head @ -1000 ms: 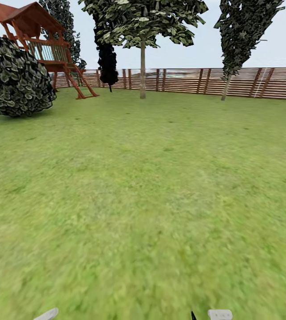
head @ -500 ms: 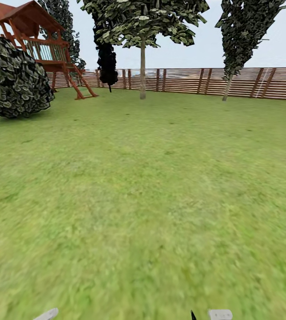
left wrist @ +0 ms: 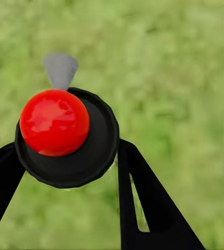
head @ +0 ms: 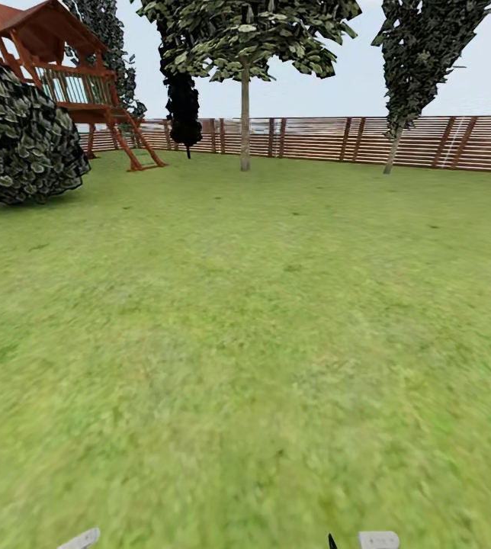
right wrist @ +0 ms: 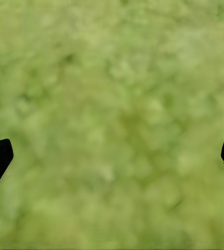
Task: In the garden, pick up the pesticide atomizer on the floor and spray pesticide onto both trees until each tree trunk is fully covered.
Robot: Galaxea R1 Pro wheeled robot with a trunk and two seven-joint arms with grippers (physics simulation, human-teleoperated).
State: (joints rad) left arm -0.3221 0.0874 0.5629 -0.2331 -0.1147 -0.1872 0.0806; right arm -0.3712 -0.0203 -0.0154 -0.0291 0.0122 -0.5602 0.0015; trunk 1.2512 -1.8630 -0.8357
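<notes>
Looking over the lawn (head: 261, 320) toward the slat fence (head: 428, 141), I'd call this task early. Pickup looks done: the left pincer (left wrist: 65, 151) has its fingers (left wrist: 138, 182) against both sides of a dark round thing, which I take to be the spray bottle (left wrist: 94, 151) seen end-on, with a red ball (left wrist: 54, 122) on it and a grey tip (left wrist: 60, 70) beyond. Held over the grass, as far as I can judge. The right pincer (right wrist: 112, 156) is spread wide, nothing between the tips, just grass below. Spraying is all still to do. The two trunks by the fence (head: 245, 122) (head: 393, 149) are thin and pale, and probably the ones to cover. Also there: a bush (head: 24, 137) and a wooden play frame (head: 85, 84). Hard to read: the bottle's label is hidden from this angle, both wrist views are blurry, and only cut-off scraps of the arms peek in at the head view's lower edge.
</notes>
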